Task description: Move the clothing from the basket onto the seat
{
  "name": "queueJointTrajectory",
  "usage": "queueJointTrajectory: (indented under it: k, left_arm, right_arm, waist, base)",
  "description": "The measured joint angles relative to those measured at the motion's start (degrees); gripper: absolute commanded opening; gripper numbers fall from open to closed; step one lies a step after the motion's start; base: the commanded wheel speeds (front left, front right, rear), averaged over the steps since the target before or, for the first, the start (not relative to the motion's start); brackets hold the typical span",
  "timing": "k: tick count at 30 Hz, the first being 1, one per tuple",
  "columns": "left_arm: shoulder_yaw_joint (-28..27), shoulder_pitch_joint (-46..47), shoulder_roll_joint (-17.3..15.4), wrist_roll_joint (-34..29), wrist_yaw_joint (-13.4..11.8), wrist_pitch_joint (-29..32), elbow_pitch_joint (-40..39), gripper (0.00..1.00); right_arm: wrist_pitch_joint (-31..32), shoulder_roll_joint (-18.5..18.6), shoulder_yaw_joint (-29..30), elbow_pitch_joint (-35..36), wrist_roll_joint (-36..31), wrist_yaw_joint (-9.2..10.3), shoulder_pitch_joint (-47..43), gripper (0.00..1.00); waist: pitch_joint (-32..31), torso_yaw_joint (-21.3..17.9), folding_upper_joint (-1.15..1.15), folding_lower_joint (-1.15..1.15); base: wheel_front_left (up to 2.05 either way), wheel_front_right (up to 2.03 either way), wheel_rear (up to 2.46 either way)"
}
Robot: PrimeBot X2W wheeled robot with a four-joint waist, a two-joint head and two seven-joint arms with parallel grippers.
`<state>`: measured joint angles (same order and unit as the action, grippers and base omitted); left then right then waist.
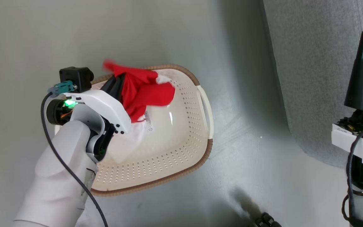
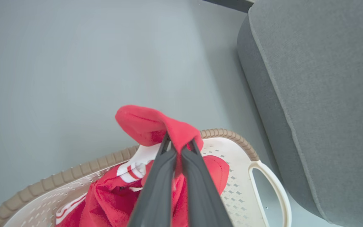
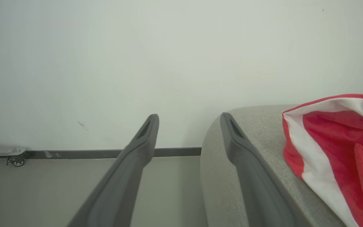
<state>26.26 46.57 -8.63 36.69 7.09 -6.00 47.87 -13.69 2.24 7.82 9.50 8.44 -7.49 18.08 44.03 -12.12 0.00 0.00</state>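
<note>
The clothing (image 2: 151,124), a red fold of it, is pinched between the closed dark fingers of my left gripper (image 2: 178,148) over the basket (image 2: 243,189); more red-and-white fabric trails inside. The basket stands on the floor (image 1: 247,142) just beside the grey seat (image 2: 320,94). My right gripper (image 3: 189,118) hangs wide open, empty, near the seat's rounded corner, where a second garment (image 3: 332,138) lies.

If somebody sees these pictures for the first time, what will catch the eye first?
The bright red garment stands out first: the left gripper is shut on a fold of it, over the cream basket on the grey floor. Next comes a second red and white garment lying on the grey seat, beside the open right gripper.
</note>
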Motion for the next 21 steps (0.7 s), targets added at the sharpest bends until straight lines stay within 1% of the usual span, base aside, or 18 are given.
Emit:
queueJointTrajectory:
  k: [10, 21]
  left_arm:
    - [-0.9, -3.3, -0.4, 4.6, 0.0, -5.0, -8.1, 0.00]
    - [-2.2, -7.5, -2.1, 8.1, 0.0, -6.3, -16.2, 0.00]
  right_arm:
    - [-0.2, 0.0, -0.8, -2.5, -1.5, 0.00, 0.3, 1.00]
    - [-0.3, 0.2, -1.2, -5.0, -1.9, 0.00, -0.5, 1.00]
  waist:
    - [-5.5, 2.1, 0.00, 0.00]
    - [-12.4, 4.5, 0.00, 0.00]
  base:
    - [0.00, 0.00, 0.00]
    - [0.00, 0.00, 0.00]
